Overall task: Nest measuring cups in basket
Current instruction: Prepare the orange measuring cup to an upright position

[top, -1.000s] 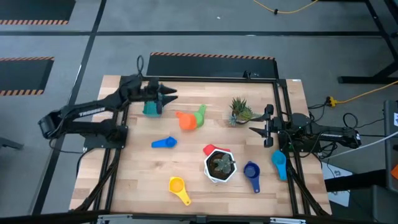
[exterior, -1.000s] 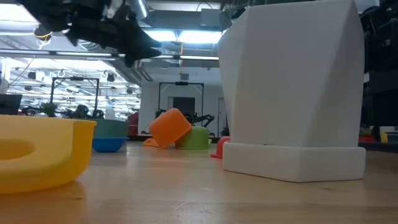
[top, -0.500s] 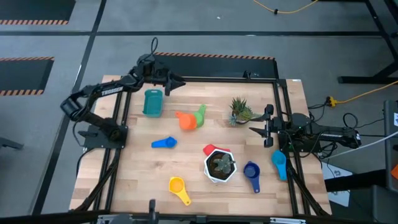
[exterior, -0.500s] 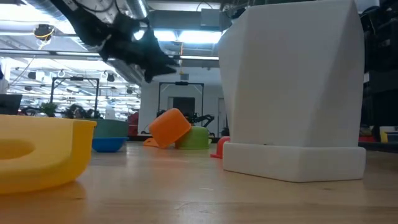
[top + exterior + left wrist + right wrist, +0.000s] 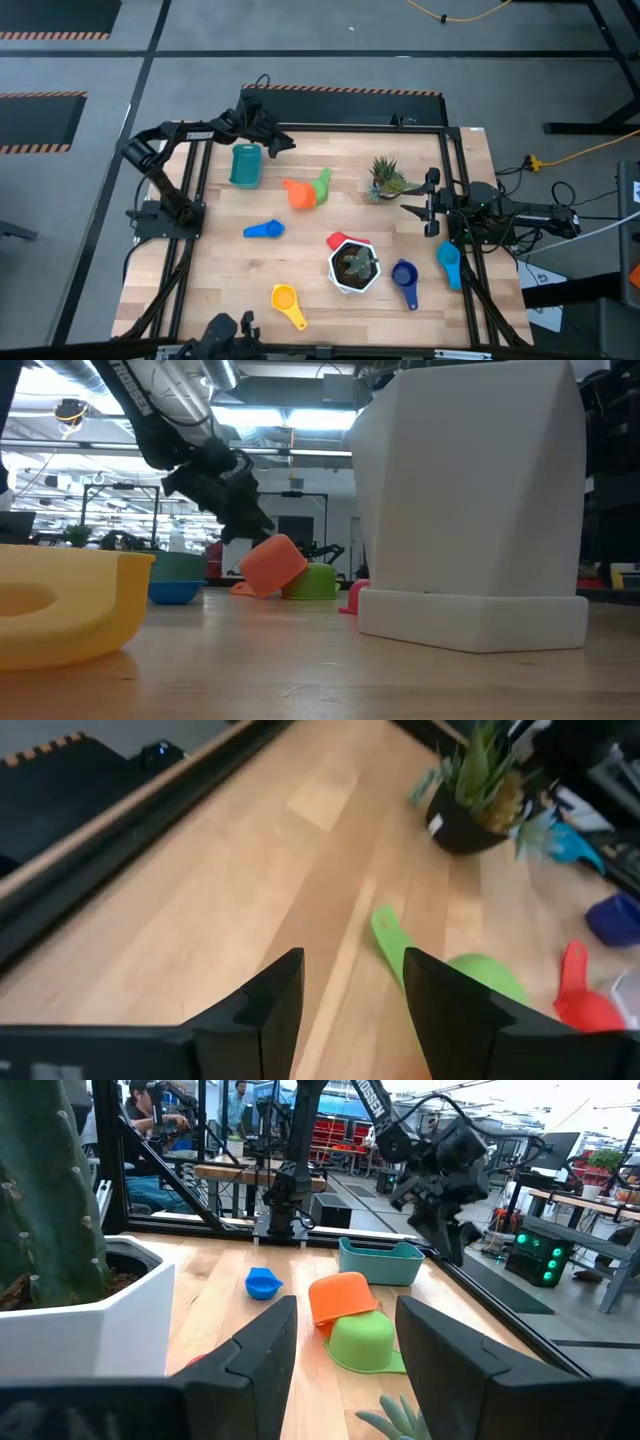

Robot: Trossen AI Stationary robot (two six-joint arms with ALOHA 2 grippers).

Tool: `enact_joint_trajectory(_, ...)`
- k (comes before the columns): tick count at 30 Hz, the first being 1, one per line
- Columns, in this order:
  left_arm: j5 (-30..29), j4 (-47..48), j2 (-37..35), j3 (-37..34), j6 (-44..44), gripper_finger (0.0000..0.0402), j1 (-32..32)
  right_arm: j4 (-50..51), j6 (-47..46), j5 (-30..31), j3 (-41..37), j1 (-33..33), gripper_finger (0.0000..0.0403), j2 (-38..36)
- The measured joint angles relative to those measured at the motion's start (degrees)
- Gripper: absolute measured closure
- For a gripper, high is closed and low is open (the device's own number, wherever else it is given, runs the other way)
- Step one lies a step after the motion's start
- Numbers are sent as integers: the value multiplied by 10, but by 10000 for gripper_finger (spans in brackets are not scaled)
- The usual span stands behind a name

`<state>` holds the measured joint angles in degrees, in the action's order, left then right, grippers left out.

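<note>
My left gripper (image 5: pixel 287 147) hangs open above the table's far part, just right of the teal basket (image 5: pixel 245 165), and tips down toward the orange cup (image 5: pixel 297 192) and green cup (image 5: pixel 322 185). The left wrist view shows bare wood between its fingers (image 5: pixel 350 1010), with the green cup's handle (image 5: pixel 390 935) just ahead. The orange cup (image 5: pixel 340 1295) lies tipped, leaning on the green cup (image 5: pixel 360 1340). Other cups lie apart: blue (image 5: pixel 263 230), red (image 5: pixel 340 240), dark blue (image 5: pixel 404 277), light blue (image 5: pixel 448 262), yellow (image 5: pixel 288 303). My right gripper (image 5: pixel 415 210) waits open at the right edge.
A white hexagonal plant pot (image 5: pixel 353 268) stands near the table's middle front, close to the red cup. A small potted plant (image 5: pixel 385 180) stands right of the green cup. A black frame rail (image 5: pixel 340 125) runs along the far edge behind my left gripper.
My left gripper has swung from above the basket toward the far edge and the right, then come down and tipped toward the orange and green cups. Its finger gap looks unchanged. No cup has moved.
</note>
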<state>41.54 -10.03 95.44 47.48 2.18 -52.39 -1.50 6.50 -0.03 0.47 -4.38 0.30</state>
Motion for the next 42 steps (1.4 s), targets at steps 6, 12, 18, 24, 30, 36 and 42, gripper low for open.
enact_joint_trajectory(6, 0, 13, 10, 0, -28, 237, 14, 0, 0, 0, 0, 0, 226, 0)
enact_joint_trajectory(12, -1, 51, 10, 28, -47, 237, 38, 0, 0, 0, 0, 0, 226, 0)
enact_joint_trajectory(18, -48, 220, 10, 127, -167, 237, 60, 0, 0, 0, 0, 0, 226, 0)
enact_joint_trajectory(24, -85, 369, 10, 186, -290, 237, 62, 0, 0, 0, 0, 0, 226, 0)
enact_joint_trajectory(30, -122, 433, 10, 187, -348, 237, 64, 0, 0, 0, 0, 0, 226, 0)
enact_joint_trajectory(36, -123, 454, 11, 186, -358, 237, 68, 0, 0, 0, 0, 0, 226, 0)
enact_joint_trajectory(42, -123, 458, 39, 182, -359, 237, 86, 0, -2, 0, 0, 0, 226, 0)
